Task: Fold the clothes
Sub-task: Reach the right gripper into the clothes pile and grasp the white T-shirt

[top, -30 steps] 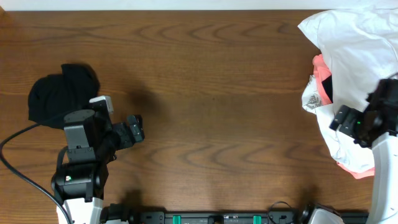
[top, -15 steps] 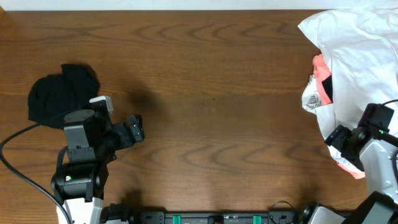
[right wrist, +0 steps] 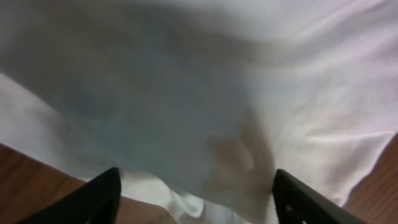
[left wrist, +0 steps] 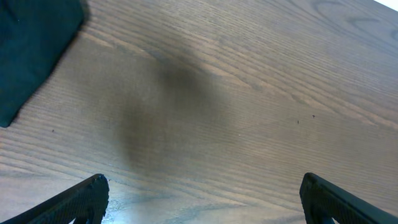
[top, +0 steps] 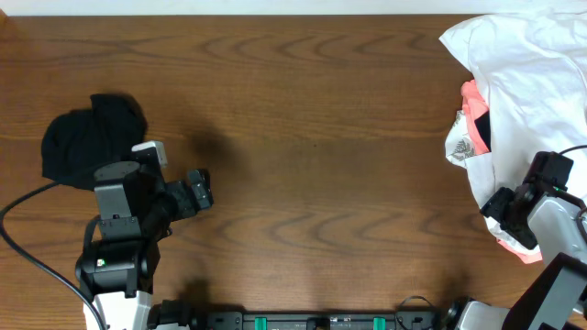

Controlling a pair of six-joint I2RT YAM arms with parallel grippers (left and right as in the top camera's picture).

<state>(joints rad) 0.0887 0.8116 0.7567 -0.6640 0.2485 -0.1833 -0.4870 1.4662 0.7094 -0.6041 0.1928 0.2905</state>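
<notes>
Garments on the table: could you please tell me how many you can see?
3: a black garment at the far left; a white T-shirt heaped at the right; a salmon-pink garment peeking from under it. The heap may hide more.

No text can be read — the print (top: 464,147) on the white T-shirt (top: 523,82) is too small.

The large white crumpled fabric T-shirt (top: 532,82) runs off the upper right of the overhead frame. It hides most of a salmon-pink garment (top: 471,103), which shows only at the pile's left and bottom edge. The green-and-black printed mark (top: 461,147) is too small to read. In the right wrist view the white cloth is blurred, and the bottom edge cuts off the dark fingers (right wrist: 102,196) of the right gripper (right wrist: 194,202). In the left wrist view, the upper left corner crops a black folded garment (left wrist: 31,50).
</notes>
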